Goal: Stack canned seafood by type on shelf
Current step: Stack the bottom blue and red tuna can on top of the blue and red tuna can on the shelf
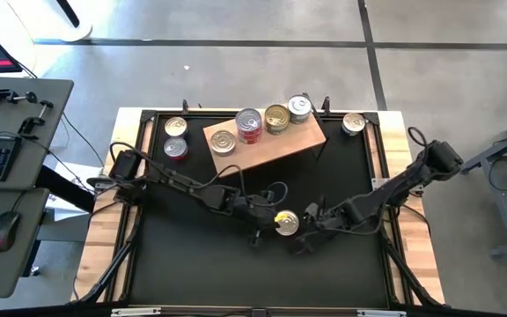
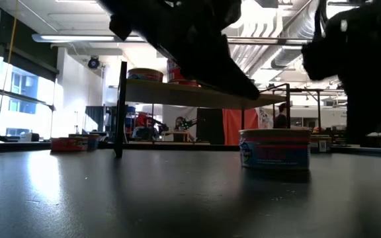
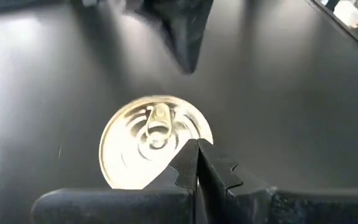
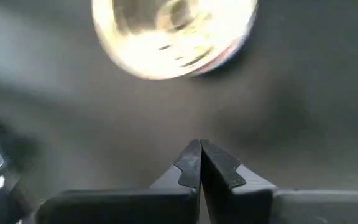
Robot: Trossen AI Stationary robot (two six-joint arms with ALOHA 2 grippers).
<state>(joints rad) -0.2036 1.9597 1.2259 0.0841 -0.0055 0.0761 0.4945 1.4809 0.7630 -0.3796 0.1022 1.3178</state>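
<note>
Both pincers were closed and empty, the left pincer [image 1: 267, 222] and right pincer [image 1: 306, 225] flanking a gold-lidded can [image 1: 286, 222] at lower centre. Four cans stood on the shelf [image 1: 271, 145].

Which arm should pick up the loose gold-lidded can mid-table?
Left, narrowly. The left hand is shut with its tips right at the can, over the lid's edge. The right hand, also shut, sits apart from it.

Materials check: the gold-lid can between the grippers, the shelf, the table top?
Can: looks like metal, glossy gold lid with pull-tab and stamped rings; printed label on its side in the low view.
Shelf: looks like light-brown wood, matte; grain too small to tell.
Table top: black, faintly sheened surface; material unclear.
</note>
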